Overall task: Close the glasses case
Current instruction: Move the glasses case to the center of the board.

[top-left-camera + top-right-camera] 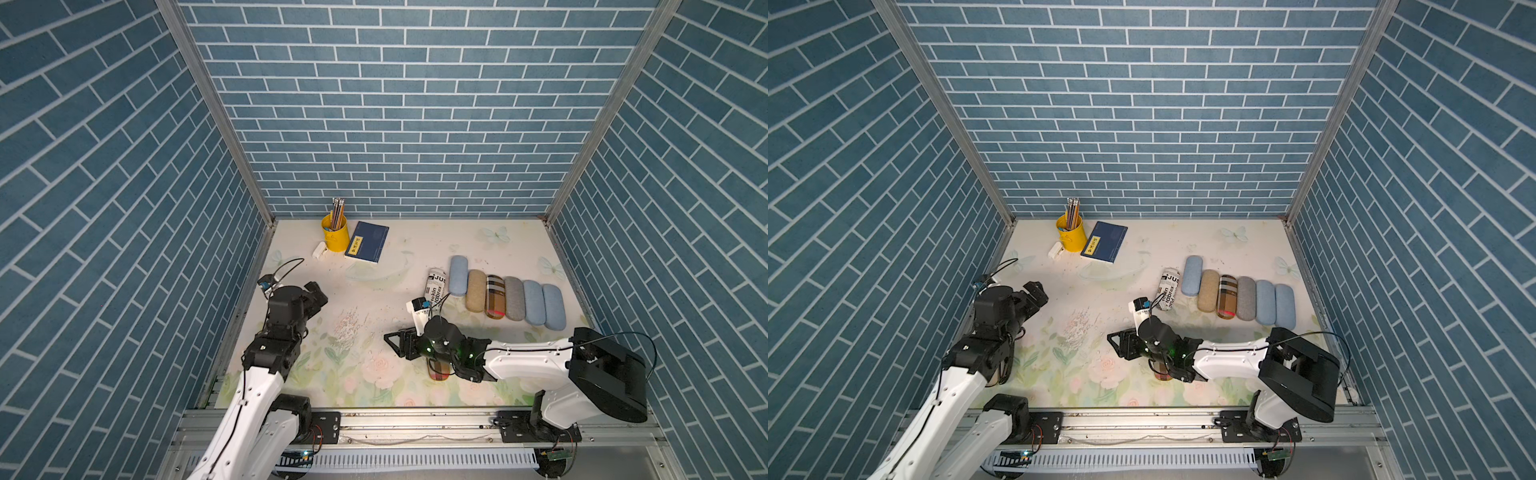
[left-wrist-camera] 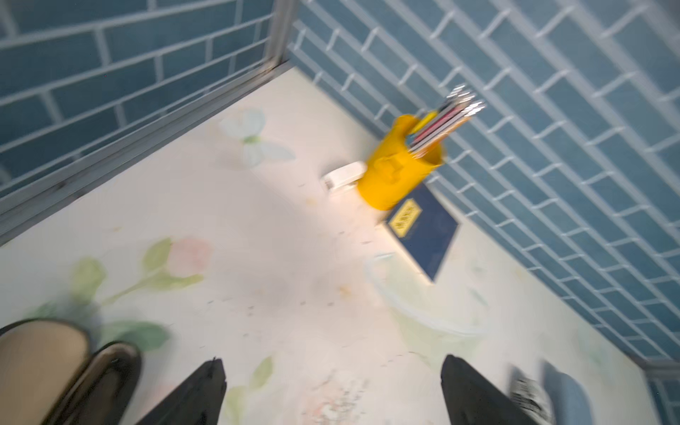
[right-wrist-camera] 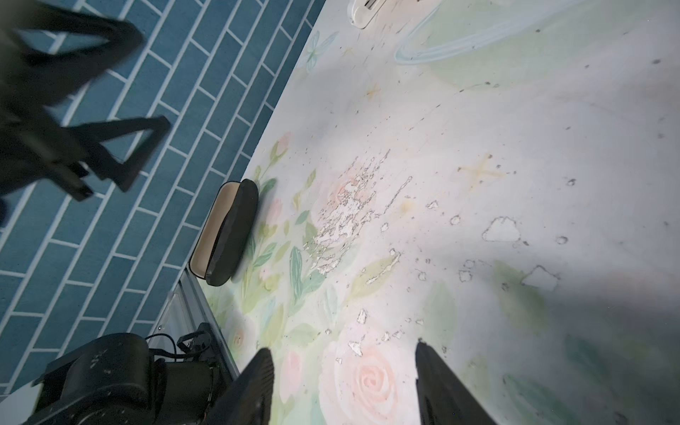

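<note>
A black glasses case (image 3: 224,235) with a beige lining lies near the left wall, its two halves apart; it also shows in the left wrist view (image 2: 55,368). The left arm covers it in both top views. A plaid case (image 1: 437,372) (image 1: 1160,375) lies under the right arm, mostly hidden. My left gripper (image 1: 316,294) (image 2: 333,368) is open above bare mat, with nothing between its fingers. My right gripper (image 1: 395,340) (image 3: 344,353) is also open and empty over the floral mat, pointing left towards the black case.
A row of several closed cases (image 1: 507,299) lies at the right, with a newspaper-print case (image 1: 436,286) beside it. A yellow pencil cup (image 1: 333,235), a blue book (image 1: 368,242) and a small white object (image 1: 319,250) stand at the back left. Brick walls enclose three sides.
</note>
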Available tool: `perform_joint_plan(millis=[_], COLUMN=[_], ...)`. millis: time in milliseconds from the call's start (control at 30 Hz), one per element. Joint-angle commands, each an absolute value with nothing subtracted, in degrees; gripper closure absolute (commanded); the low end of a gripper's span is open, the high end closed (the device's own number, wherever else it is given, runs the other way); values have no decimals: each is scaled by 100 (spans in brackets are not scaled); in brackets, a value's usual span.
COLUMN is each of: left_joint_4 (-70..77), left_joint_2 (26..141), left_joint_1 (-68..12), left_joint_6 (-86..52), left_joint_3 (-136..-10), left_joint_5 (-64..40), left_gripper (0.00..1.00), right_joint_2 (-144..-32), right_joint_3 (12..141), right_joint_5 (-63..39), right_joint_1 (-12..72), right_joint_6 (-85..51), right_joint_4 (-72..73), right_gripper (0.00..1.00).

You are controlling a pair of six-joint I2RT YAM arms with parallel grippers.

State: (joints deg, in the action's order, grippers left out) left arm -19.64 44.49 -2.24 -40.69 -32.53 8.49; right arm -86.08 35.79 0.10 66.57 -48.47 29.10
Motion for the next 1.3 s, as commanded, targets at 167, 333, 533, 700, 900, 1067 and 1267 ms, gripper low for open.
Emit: perform_joint_plan(millis=[167,333,533,700,900,1067,1267], left_joint_4=[-1752,-1724,-1787,-1582,-1122,-987,-974], left_joint_2=[5103,5085,5182,5851,6685,6941,6948], left_joint_1=[1313,2040,3410,4458,4680,4566,3980], left_joint_6=[-4390,-4484,-4399,-4374,-4207,-4027,-4120], left_joint_3=[-2950,-2788,-3145,-3177,-2946,-2812,-2716], left_joint_5=[384,440,13,-343,-1042,-1416,-1316], left_gripper=[0,0,0,0,1,1,0], right_joint_2=[-8338,-8101,-8040,-8090,-8088,-8181,-8262], right_joint_3=[3344,3141,2922,2811,2818,2997,3037], right_joint_5=[-289,-221,-274,-404,-404,-404,-404], right_joint_1=[6508,6446,6432,6434,6414,6406,6390], right_joint_6=[-4413,-4318,-4306,-4307,-4189,-4053,-4008], right_joint_4=[2725,2590,2634,2725,2709,2656,2698], right_gripper=[40,40,40,40,40,40,40])
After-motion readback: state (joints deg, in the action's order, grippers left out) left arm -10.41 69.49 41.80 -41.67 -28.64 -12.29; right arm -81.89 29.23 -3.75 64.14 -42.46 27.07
